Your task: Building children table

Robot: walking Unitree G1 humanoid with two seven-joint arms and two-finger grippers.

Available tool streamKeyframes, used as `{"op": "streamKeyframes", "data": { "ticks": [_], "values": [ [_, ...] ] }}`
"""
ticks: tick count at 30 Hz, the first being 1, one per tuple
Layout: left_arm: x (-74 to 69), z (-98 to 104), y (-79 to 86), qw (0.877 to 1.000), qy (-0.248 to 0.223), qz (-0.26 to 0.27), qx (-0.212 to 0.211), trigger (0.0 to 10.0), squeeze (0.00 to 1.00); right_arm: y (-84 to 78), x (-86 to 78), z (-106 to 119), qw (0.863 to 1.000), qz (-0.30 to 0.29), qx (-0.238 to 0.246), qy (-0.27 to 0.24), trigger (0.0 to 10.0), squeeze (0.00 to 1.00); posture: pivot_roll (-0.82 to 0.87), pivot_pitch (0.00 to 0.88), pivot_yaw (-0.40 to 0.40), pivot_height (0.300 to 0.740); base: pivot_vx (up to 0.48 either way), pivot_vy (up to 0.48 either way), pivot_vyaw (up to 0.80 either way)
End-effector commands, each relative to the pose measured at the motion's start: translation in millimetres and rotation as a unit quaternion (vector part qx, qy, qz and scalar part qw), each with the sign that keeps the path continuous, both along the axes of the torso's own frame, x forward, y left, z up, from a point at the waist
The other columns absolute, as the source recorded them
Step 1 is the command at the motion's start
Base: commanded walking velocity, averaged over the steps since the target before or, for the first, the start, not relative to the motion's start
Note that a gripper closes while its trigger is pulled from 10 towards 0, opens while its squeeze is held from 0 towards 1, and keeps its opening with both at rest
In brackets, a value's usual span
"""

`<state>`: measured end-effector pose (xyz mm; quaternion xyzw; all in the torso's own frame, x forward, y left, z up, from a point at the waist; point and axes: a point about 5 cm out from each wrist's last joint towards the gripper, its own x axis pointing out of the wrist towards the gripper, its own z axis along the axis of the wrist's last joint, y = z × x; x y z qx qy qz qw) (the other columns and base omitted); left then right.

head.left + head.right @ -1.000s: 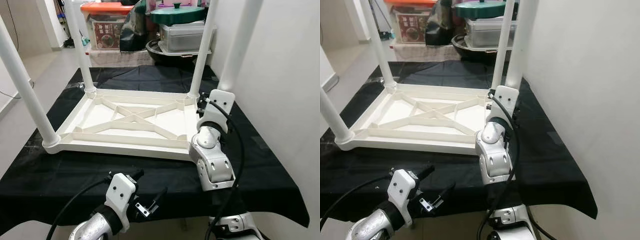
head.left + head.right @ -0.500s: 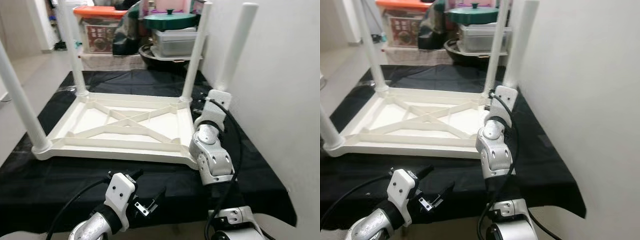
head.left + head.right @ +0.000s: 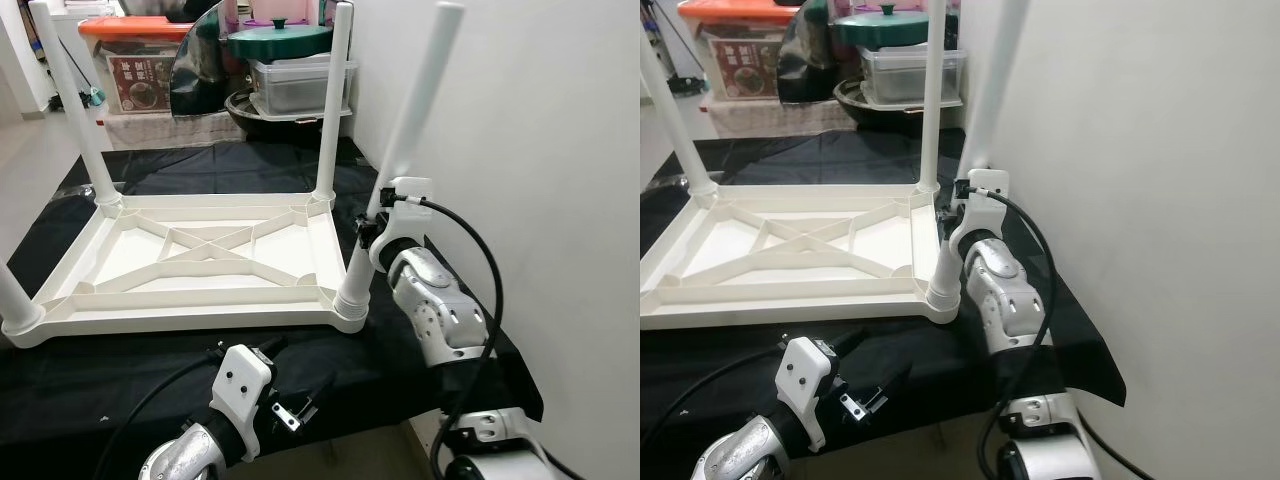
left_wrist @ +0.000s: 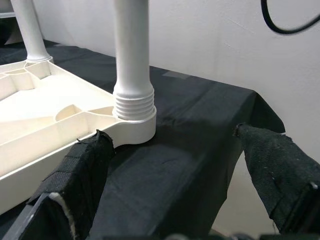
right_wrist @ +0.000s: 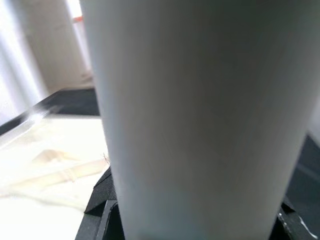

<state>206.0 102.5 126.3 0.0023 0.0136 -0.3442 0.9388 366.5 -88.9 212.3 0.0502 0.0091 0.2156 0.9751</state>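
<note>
Right gripper (image 3: 372, 228) is clamping the tilted white leg (image 3: 400, 165) at the upside-down tabletop's (image 3: 190, 262) near right corner. Left gripper (image 3: 290, 400) is hanging spread open by the black cloth's (image 3: 100, 370) front edge.

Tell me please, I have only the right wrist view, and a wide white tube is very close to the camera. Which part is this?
Observer: It is the near right leg of the upside-down table. The right gripper holds it low on the shaft.
Operator: Is its end in the corner socket?
Observer: Yes, but some thread shows above the socket rim.
Operator: Where is the other arm?
Observer: The left gripper hovers at the front edge of the black cloth, its fingers open and holding nothing.
</note>
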Motion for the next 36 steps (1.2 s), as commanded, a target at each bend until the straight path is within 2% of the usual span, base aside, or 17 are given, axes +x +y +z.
{"op": "streamKeyframes", "data": {
  "ticks": [1,8,10,11,13,17,18,19,20,22,25,27,29,31,33,35,36],
  "values": [
    [0.7,-2.6,1.3,1.0,0.003,0.004,0.005,10.0,0.0,18.9,-8.9,-49.6,0.99,0.088,-0.011,0.107,10.0,0.0,0.05,0.025,-0.038,0.74,0.0,0.0,0.0],
    [0.1,-2.2,2.4,1.0,0.002,0.005,0.005,10.0,0.0,16.6,-4.6,-46.0,0.99,0.093,-0.017,0.104,10.0,0.0,0.05,0.025,-0.037,0.74,0.0,0.0,0.0],
    [0.1,-2.0,1.8,1.0,0.002,0.006,0.004,10.0,0.0,3.6,4.8,-48.0,0.992,-0.003,-0.022,0.123,10.0,0.0,0.05,0.027,-0.039,0.74,0.0,0.0,0.0],
    [0.1,-2.0,1.8,1.0,0.002,0.006,0.004,10.0,0.0,3.6,4.8,-48.0,0.992,-0.003,-0.022,0.123,10.0,0.0,0.05,0.027,-0.039,0.74,0.0,0.0,0.0],
    [1.0,-1.7,1.0,1.0,0.0,0.006,0.004,10.0,0.0,-12.0,9.8,-48.1,0.985,-0.122,-0.003,0.119,10.0,0.0,0.05,0.032,-0.038,0.74,0.0,0.0,0.0],
    [1.9,-1.3,1.2,1.0,-0.001,0.007,0.004,10.0,0.0,-15.5,9.6,-48.5,0.981,-0.149,0.01,0.121,10.0,0.0,0.05,0.035,-0.04,0.74,0.0,0.0,0.0],
    [5.3,0.5,3.1,1.0,-0.006,0.013,0.004,10.0,0.0,-23.4,4.6,-48.4,0.967,-0.231,0.022,0.104,10.0,0.0,0.05,0.037,-0.038,0.74,0.0,0.0,0.0],
    [5.3,0.5,3.1,1.0,-0.006,0.013,0.004,10.0,0.0,-23.4,4.6,-48.4,0.967,-0.231,0.022,0.104,10.0,0.0,0.05,0.037,-0.038,0.74,0.0,0.0,0.0],
    [6.7,1.3,3.9,1.0,-0.008,0.015,0.005,10.0,0.0,-25.9,1.6,-48.0,0.961,-0.261,0.02,0.095,10.0,0.0,0.05,0.037,-0.038,0.74,0.0,0.0,0.0],
    [6.7,1.3,3.9,1.0,-0.008,0.015,0.005,10.0,0.0,-25.9,1.6,-48.0,0.961,-0.261,0.02,0.095,10.0,0.0,0.05,0.037,-0.038,0.74,0.0,0.0,0.0],
    [10.6,3.3,6.1,1.0,-0.014,0.02,0.007,10.0,0.0,-22.5,-6.8,-41.6,0.951,-0.304,0.006,0.063,10.0,0.0,0.05,0.04,-0.035,0.74,0.0,0.0,0.0],
    [15.1,5.2,9.4,0.999,-0.02,0.025,0.011,10.0,0.0,-6.4,-14.3,-36.0,0.942,-0.33,-0.049,0.045,10.0,0.0,0.05,0.043,-0.034,0.74,0.0,0.0,0.0],
    [16.0,5.5,10.2,0.999,-0.022,0.025,0.012,10.0,0.0,-1.9,-15.6,-35.9,0.938,-0.337,-0.068,0.046,10.0,0.0,0.05,0.043,-0.034,0.74,0.0,0.0,0.0],
    [17.9,6.6,11.4,0.999,-0.025,0.028,0.013,10.0,0.0,6.1,-18.1,-36.5,0.924,-0.366,-0.095,0.054,10.0,0.0,0.05,0.042,-0.036,0.74,0.0,0.0,0.0],
    [19.4,7.2,11.5,0.999,-0.027,0.029,0.014,10.0,0.0,9.7,-20.6,-40.8,0.906,-0.403,-0.098,0.082,10.0,0.0,0.05,0.041,-0.037,0.74,0.0,0.0,0.0],
    [19.7,7.3,11.5,0.999,-0.028,0.03,0.014,10.0,0.0,10.1,-21.1,-42.3,0.902,-0.411,-0.099,0.091,10.0,0.0,0.05,0.041,-0.037,0.74,0.0,0.0,0.0],
    [20.3,7.5,11.2,0.999,-0.029,0.03,0.014,10.0,0.0,10.3,-22.5,-44.7,0.894,-0.426,-0.085,0.108,10.0,0.0,0.05,0.04,-0.041,0.74,0.0,0.0,0.0]
  ]
}}
